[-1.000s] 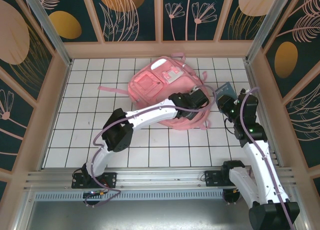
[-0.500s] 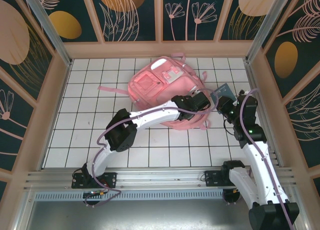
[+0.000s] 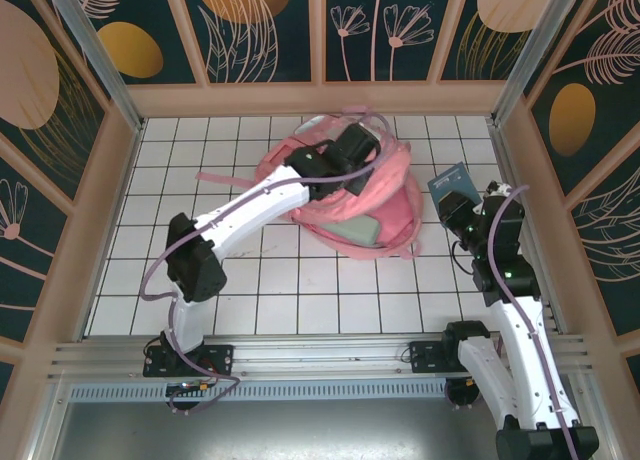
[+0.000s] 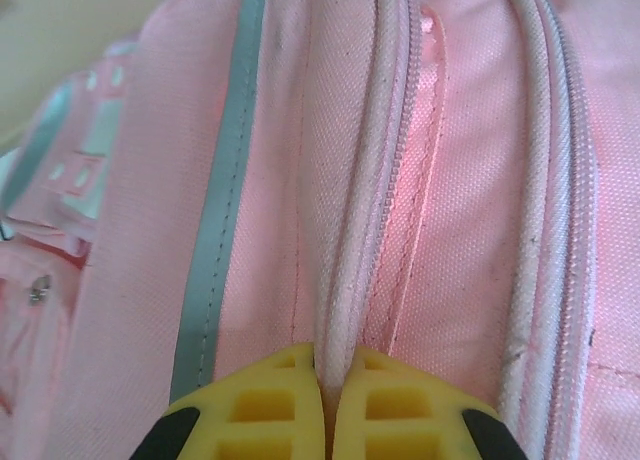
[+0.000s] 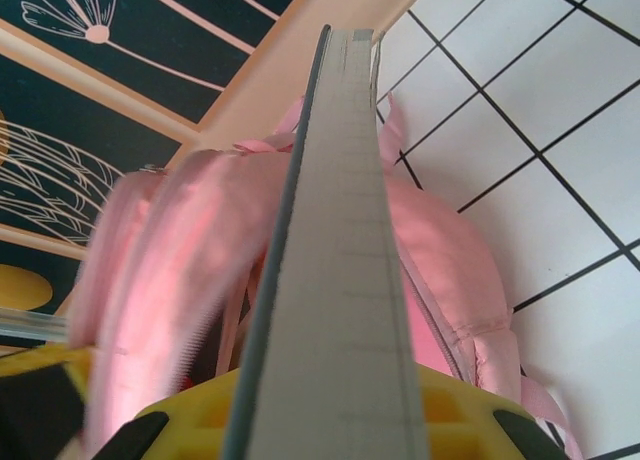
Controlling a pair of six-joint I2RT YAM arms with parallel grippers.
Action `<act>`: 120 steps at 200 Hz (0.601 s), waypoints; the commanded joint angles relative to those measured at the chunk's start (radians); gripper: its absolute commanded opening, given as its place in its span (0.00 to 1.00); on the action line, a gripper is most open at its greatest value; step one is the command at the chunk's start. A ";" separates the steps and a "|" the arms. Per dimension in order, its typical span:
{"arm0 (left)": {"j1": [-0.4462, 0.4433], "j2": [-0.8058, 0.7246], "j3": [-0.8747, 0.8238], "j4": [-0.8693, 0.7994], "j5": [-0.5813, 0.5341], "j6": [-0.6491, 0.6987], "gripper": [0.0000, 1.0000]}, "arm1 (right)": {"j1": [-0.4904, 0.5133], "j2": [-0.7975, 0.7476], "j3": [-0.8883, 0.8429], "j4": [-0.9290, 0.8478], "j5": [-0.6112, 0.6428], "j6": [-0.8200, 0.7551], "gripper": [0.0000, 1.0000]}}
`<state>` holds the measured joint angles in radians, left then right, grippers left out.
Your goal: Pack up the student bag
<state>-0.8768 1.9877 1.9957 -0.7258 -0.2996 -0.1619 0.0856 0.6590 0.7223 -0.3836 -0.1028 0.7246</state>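
The student bag is a big pink backpack lying at the far middle of the tiled floor. Its upper flap is pulled up toward the back wall, and a grey-green patch shows in the gap underneath. My left gripper is over the bag's far part, shut on a pale pink piped zipper edge of the bag. The yellow fingertips pinch that edge. My right gripper stands just right of the bag, shut on a thin book with a blue cover. The book's grey page edge faces the camera, with the bag behind it.
A loose pink strap trails left from the bag over the white tiles. Wooden-framed patterned walls enclose the floor, and the right one is close to my right arm. A metal rail runs along the near edge.
My left gripper closed on the bag's zipper edge at its right side and swung up toward the far side, lifting the flap. My right gripper stayed in place with the book.
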 commanded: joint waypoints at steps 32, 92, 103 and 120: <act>0.099 -0.129 -0.040 0.104 0.108 -0.046 0.00 | -0.007 0.026 -0.097 0.156 -0.233 0.058 0.00; 0.176 -0.173 -0.058 0.149 0.257 -0.101 0.00 | 0.046 0.239 -0.179 0.567 -0.529 0.211 0.00; 0.186 -0.181 -0.064 0.157 0.274 -0.110 0.00 | 0.092 0.294 -0.157 0.610 -0.524 0.208 0.00; 0.199 -0.188 -0.066 0.165 0.305 -0.118 0.00 | 0.179 0.390 -0.104 0.643 -0.485 0.184 0.00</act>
<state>-0.7116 1.8706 1.9236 -0.6674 -0.0181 -0.2420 0.1719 0.9607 0.5449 0.0574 -0.5514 0.9012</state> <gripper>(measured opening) 0.062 0.188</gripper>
